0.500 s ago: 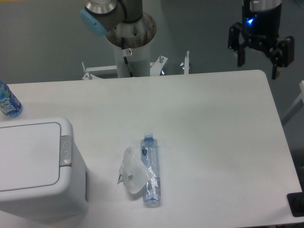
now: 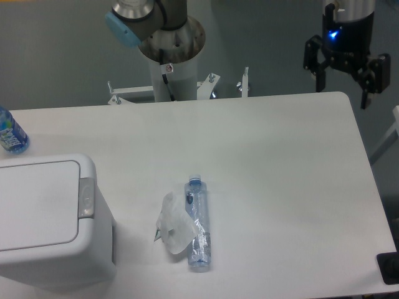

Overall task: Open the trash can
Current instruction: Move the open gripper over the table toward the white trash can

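Observation:
The trash can (image 2: 47,218) is a large white boxy bin at the table's front left, its flat lid down and a small grey push-latch (image 2: 86,197) on its right edge. My gripper (image 2: 343,93) hangs at the far right, above the table's back right corner, far from the bin. Its two black fingers (image 2: 322,76) are spread apart with nothing between them, and a blue light glows on its body.
A clear plastic bottle (image 2: 197,225) lies on the table (image 2: 280,162) beside a crumpled white wrapper (image 2: 175,223), right of the bin. A blue bottle (image 2: 11,134) stands at the left edge. The arm's base column (image 2: 168,47) rises behind the table.
My gripper has shifted slightly to the right and a little down. The bin, bottles and wrapper have not moved.

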### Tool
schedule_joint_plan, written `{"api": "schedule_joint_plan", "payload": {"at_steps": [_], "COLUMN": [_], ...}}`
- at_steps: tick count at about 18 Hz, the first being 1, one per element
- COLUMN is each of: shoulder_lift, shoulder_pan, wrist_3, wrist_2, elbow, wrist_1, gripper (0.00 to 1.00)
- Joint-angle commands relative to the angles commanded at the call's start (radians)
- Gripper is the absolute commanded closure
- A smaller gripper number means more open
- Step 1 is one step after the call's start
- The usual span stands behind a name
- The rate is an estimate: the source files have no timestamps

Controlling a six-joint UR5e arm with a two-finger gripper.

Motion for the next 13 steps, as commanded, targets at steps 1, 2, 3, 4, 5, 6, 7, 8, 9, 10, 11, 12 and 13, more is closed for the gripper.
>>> {"api": "schedule_joint_plan", "payload": {"at_steps": [1,2,3,4,5,6,7,8,9,10,11,12,13], "shoulder_lift": [0.0,0.0,0.0,0.0,0.0,-0.002,-0.006,-0.011,-0.014,-0.015,-0.018,-0.023,-0.026], "shoulder_pan": [-0.006,-0.017,-0.028,-0.038,-0.051,-0.069,-0.09,-0.109,-0.126,-0.146,-0.169,-0.187,-0.208], "wrist_3": [-0.034,-0.071,-0.12,-0.175,-0.236,-0.296,-0.353,-0.406,-0.455,-0.502,-0.544,-0.589,-0.635], "wrist_2": [-0.002,-0.003,-0.003,-0.003,-0.003,-0.003,-0.002,-0.002,-0.002,0.0,0.0,0.0,0.0], "elbow": [0.0,0.0,0.001,0.0,0.001,0.002,0.003,0.008,0.008,0.006,0.006,0.008,0.008], "wrist_1": [0.0,0.0,0.0,0.0,0.0,0.002,0.002,0.009,0.021,0.034,0.043,0.049,0.055], "gripper": [0.0,0.0,0.0,0.0,0.0,0.0,0.0,0.0,0.0,0.0,0.0,0.0,0.0]}}
